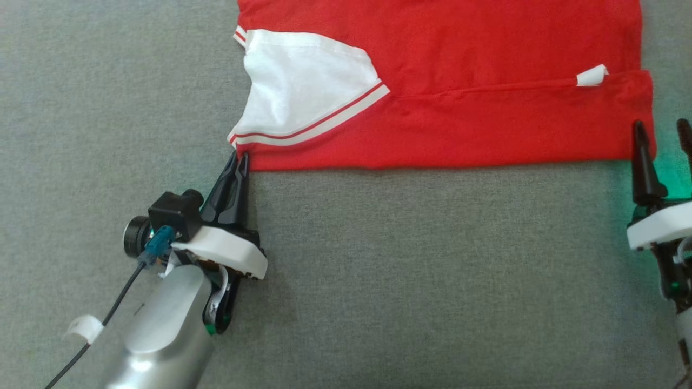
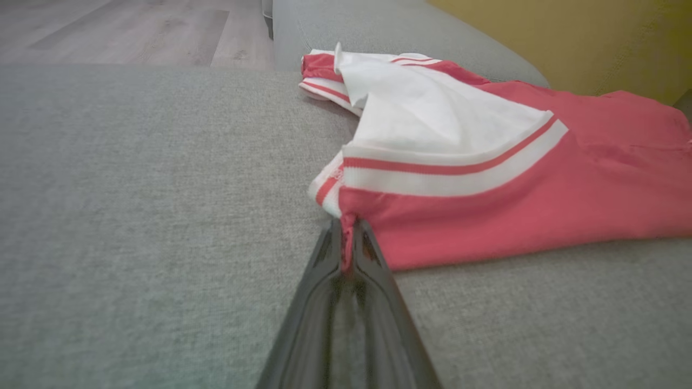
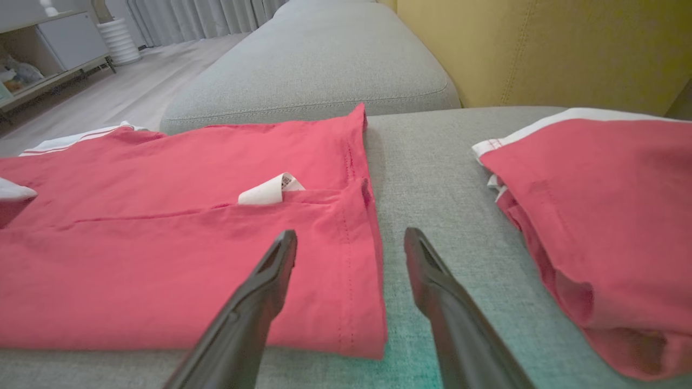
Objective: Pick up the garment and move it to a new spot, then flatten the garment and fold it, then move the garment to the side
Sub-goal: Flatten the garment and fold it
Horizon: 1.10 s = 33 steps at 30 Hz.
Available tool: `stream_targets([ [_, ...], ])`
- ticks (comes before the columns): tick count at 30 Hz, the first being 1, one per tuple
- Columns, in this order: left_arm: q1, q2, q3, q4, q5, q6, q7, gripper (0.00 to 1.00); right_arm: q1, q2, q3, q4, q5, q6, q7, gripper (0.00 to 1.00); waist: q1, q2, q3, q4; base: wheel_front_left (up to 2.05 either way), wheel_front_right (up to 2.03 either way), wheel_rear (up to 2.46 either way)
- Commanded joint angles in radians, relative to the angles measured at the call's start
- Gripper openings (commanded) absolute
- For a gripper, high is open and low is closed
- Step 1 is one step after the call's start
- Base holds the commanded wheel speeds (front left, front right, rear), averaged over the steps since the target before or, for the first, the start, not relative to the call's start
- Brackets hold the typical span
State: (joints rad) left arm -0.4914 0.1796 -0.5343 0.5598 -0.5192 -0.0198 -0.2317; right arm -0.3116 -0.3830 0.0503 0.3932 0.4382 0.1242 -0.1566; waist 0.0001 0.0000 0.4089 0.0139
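left fingers (image 1: 230,192): pinched shut on garment (image 1: 459,129) corner at their tips | right fingers (image 3: 270,270): spread wide, holding nothing, straddling the opposite corner, one over cloth, one over sofa cushion (image 1: 378,270) | garment: flat beyond both, long axis fingers-to-fingers

Soft, even light fills all three views and shadows are faint: only a thin dark edge lies under the garment (image 1: 459,54) hem on the sofa cushion (image 1: 378,270). A green glow tints the cushion around the right end effector (image 1: 662,129). The silver forearm (image 1: 162,324) carries a mild sheen. The red looks saturated from the head and washed pinkish at the wrists. In the left wrist view the left end effector (image 2: 348,229) blurs toward the bottom edge, and the floor (image 2: 108,32) beyond is soft.
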Motion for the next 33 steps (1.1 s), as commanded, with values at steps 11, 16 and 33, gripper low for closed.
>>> stream_targets([
  [11, 0.005, 0.032, 0.015, -0.105, 0.025, 0.007, -0.021, 0.00, -0.055, -0.017, 0.038, 0.117, 0.066, 0.007, 0.153, 0.04, -0.0001, 0.0000, 0.005, 0.039, 0.00, 0.00, 0.00],
  [16, 0.034, 0.043, 0.016, -0.130, 0.029, 0.021, -0.024, 0.00, -0.039, -0.056, 0.056, 0.105, 0.093, 0.007, 0.142, 0.00, -0.0001, 0.0000, -0.013, 0.041, 0.00, 0.00, 0.00],
  [33, 0.328, 0.107, -0.034, -0.360, 0.047, 0.126, 0.018, 0.00, 0.232, -0.176, 0.114, -0.054, 0.206, 0.007, 0.111, 0.00, -0.0001, 0.0000, -0.138, 0.051, 0.00, 0.00, 0.00],
])
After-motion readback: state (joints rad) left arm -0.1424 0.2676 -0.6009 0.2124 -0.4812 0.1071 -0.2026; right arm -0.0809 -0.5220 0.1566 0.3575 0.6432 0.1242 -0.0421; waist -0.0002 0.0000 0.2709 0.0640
